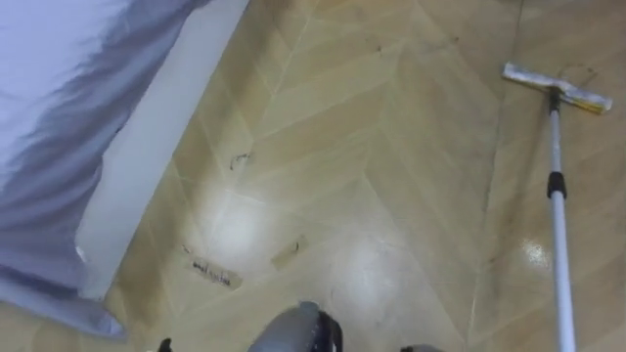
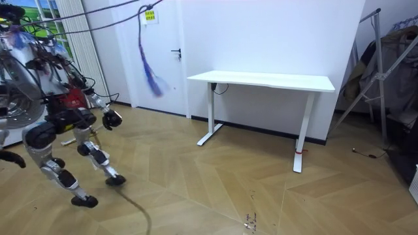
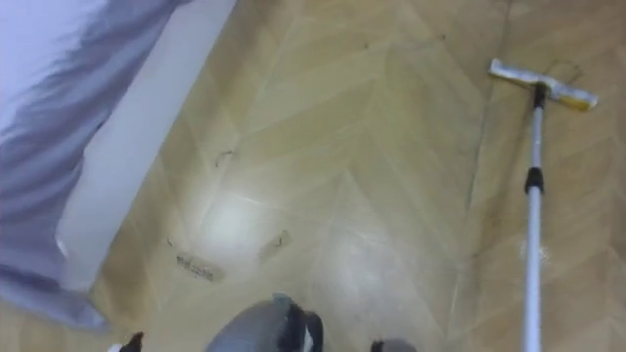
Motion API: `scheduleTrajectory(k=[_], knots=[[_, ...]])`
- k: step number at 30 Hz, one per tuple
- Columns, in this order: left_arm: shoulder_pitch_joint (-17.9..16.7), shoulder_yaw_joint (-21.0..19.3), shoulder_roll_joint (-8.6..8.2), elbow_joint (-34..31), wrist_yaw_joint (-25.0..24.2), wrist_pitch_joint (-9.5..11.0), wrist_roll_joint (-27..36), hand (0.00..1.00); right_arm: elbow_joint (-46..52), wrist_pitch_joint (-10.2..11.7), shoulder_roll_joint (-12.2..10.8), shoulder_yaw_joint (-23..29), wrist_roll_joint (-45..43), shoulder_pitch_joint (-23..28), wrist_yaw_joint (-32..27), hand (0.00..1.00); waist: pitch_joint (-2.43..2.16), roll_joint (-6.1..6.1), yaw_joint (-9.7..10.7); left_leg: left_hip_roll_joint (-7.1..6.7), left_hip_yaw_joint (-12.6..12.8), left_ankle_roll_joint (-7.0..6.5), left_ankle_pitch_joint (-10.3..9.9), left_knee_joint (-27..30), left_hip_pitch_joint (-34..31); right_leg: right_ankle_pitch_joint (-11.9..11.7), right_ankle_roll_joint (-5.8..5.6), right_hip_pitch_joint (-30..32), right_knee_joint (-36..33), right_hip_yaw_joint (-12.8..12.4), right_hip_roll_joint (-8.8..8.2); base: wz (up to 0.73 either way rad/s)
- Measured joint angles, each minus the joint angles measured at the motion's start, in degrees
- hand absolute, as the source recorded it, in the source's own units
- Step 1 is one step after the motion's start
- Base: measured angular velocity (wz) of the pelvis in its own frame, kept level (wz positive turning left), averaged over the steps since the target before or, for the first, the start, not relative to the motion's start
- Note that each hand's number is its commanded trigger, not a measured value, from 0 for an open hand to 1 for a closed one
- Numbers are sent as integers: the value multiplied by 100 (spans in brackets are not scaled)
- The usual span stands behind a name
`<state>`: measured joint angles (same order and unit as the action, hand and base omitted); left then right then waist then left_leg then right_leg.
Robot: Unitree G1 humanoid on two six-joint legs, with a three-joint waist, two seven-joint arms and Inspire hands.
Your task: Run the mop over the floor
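Lying on the floor at right is the mop's head; the hand's state cannot be told

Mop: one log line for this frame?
mop: head flat on floor, far right, pole running to lower edge | scraps: on floor near cloth-draped white furniture | stage: mop head apart from scraps

Both eye views look steeply down, close on the wood floor, sharing the mop; room view stands well back, facing the table.
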<state>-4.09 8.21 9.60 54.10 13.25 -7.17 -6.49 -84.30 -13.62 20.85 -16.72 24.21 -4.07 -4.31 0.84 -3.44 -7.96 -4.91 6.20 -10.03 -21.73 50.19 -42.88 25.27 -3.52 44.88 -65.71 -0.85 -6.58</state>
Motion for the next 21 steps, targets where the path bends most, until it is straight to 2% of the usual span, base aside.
scheduleTrajectory(k=[2, 3, 4, 5, 6, 7, 8, 9, 10, 11, 12, 13, 14, 15, 16, 17, 18, 19, 20, 21], knots=[[-60, 23, 1, 14, 29, -79, 1, 0, 7, 53, -172, 4, -68, 109, -102, 100, 5, -26, 166, -52, -63, 41, -28, -187, 158, -77, 110, 197, 850, 121, 41, -13], [-95, 64, -9, 67, 60, -142, 8, 0, 6, 54, -266, 14, -147, 142, -137, 100, 13, -21, 231, -77, -133, 88, -101, -229, 293, -226, 183, 248, 1380, 152, 138, -4], [-134, 94, -29, 131, 112, -215, 9, 0, 9, 53, -330, 67, -232, 177, -146, 100, 10, -37, 337, -82, -200, 138, -237, -186, 433, -473, 306, 235, 1599, 273, 213, 3], [-145, 97, -38, 153, 116, -264, 9, 0, 24, 46, -357, 99, -277, 218, -142, 100, 8, -39, 351, -75, -230, 175, -312, -140, 504, -529, 379, 175, 1599, 292, 261, 6], [-178, 93, -43, 157, 121, -306, 13, 0, 99, 21, -374, 191, -389, 229, -138, 100, 2, -33, 296, -17, -281, 260, -468, -9, 579, -561, 416, 72, 1562, 321, 332, -6], [-198, 89, -28, 159, 133, -351, 22, 0, 142, -7, -366, 229, -452, 147, -136, 100, 13, -14, 271, 53, -317, 374, -587, 199, 584, -556, 507, -2, 1448, 444, 354, -15], [-198, 87, -14, 161, 136, -384, 33, 0, 123, -20, -362, 229, -453, 62, -128, 100, 28, 19, 268, 71, -331, 435, -619, 365, 556, -492, 578, 6, 1336, 452, 356, -13], [-199, 100, -7, 197, 151, -429, 145, 0, 58, -22, -322, 224, -453, -130, -91, 100, 46, 48, 260, 175, -275, 530, -603, 875, 404, -296, 658, 10, 1119, 453, 393, -12], [-223, 119, 7, 136, 166, -473, 260, 0, 26, -27, -281, 219, -446, -350, -56, 100, 65, 127, 177, 274, -257, 804, -423, 1564, 145, -99, 714, 21, 871, 434, 478, -27], [-271, 168, 18, 75, 183, -500, 255, 0, 7, -91, -239, 215, -447, -594, -30, 100, 68, 236, 7, 389, -270, 957, -102, 2176, -116, 87, 740, 19, 667, 371, 567, -34], [-322, 207, 21, 45, 195, -503, 256, 0, 6, -116, -222, 212, -443, -734, -2, 100, 58, 290, -53, 426, -291, 1013, 106, 2445, -257, 143, 760, 16, 611, 346, 622, -36], [-393, 261, 34, -32, 197, -506, 251, 0, 9, -126, -197, 171, -387, -1050, 46, 100, 84, 417, -134, 413, -318, 1093, 439, 2812, -492, 211, 854, 5, 503, 264, 680, -21], [-421, 267, 37, -80, 197, -508, 252, 0, 26, -131, -174, 159, -357, -1209, 79, 100, 83, 469, -191, 418, -319, 1078, 408, 2777, -592, 244, 865, 5, 478, 232, 703, -12], [-503, 271, 51, -205, 194, -477, 258, 0, 68, -128, -110, 163, -252, -1499, 143, 100, 92, 566, -249, 413, -324, 1017, 272, 2417, -819, 271, 879, -14, 480, 221, 738, -9], [-566, 270, 76, -293, 181, -444, 265, 0, 92, -109, -45, 146, -85, -1697, 193, 100, 127, 622, -306, 420, -363, 1004, 225, 1733, -966, 277, 826, -113, 547, 203, 788, -9], [-588, 270, 89, -296, 163, -436, 264, 0, 104, -84, -28, 103, 7, -1773, 202, 100, 131, 629, -359, 417, -382, 1022, 237, 1291, -985, 286, 828, -194, 601, 209, 796, -15], [-678, 269, 106, -296, 119, -436, 259, 0, 182, -56, -19, 51, 71, -1890, 242, 100, 135, 672, -409, 419, -406, 1065, 338, 435, -982, 336, 840, -380, 722, 236, 800, -11], [-693, 267, 124, -285, 56, -447, 256, 0, 195, -19, -9, 44, 104, -1923, 333, 100, 119, 679, -412, 399, -456, 912, 702, 39, -954, 422, 797, -585, 856, 249, 783, -3], [-702, 256, 132, -282, 9, -454, 256, 0, 177, -18, 5, 49, 144, -1897, 396, 100, 88, 684, -408, 396, -447, 870, 774, -17, -901, 460, 762, -673, 933, 268, 766, 27], [-664, 226, 145, -266, -63, -451, 255, 0, 153, -22, 55, 49, 193, -1791, 482, 100, 80, 698, -378, 367, -367, 734, 762, -82, -766, 539, 662, -815, 1057, 312, 687, 46]])
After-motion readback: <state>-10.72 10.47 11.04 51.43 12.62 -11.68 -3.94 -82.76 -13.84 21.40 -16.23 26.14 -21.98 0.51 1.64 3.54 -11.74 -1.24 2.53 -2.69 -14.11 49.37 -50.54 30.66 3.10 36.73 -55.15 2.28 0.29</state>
